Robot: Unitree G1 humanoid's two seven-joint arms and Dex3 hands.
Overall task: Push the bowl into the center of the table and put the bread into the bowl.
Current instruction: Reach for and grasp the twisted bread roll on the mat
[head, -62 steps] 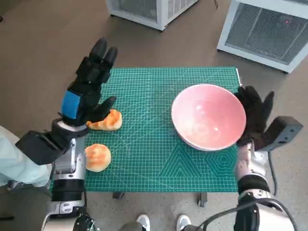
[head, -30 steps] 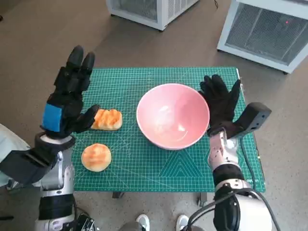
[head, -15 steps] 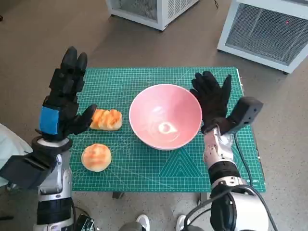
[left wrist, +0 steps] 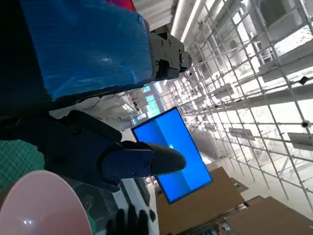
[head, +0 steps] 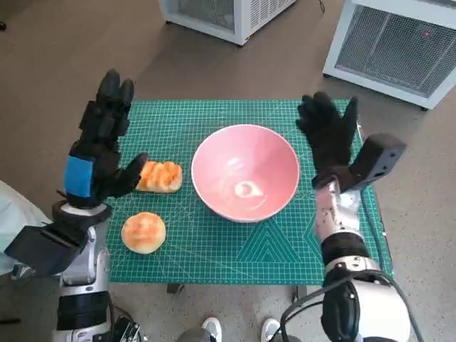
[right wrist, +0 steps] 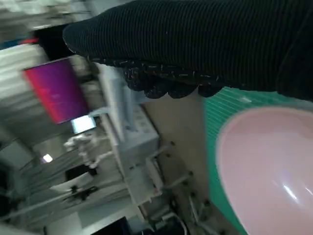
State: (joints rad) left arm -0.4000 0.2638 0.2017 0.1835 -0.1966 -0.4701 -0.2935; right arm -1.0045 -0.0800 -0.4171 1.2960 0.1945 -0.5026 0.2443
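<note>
Pink round ceramic bowl (head: 245, 172) sits near the centre of the table (head: 214, 249), on the green gridded cutting mat that covers the top. Bowl is upright and holds no bread; a light glint shows at its bottom.

Golden ridged bread roll (head: 159, 176) lies left of the bowl, apart from it. Round flat bread bun (head: 143, 231) lies nearer the front left corner of the table, apart from the roll.

Left hand (head: 96, 149), black with blue tape, is raised over the table's left edge, fingers (head: 114, 92) extended and together, holding nothing; its thumb points toward the ridged roll, contact not resolvable.

Right hand (head: 328, 132), in black knitted glove, is raised just beside the bowl's right rim, fingers spread, holding nothing, clear of the bowl.

Two white grilled cabinets (head: 385, 43) stand on the floor beyond the table's far edge.
</note>
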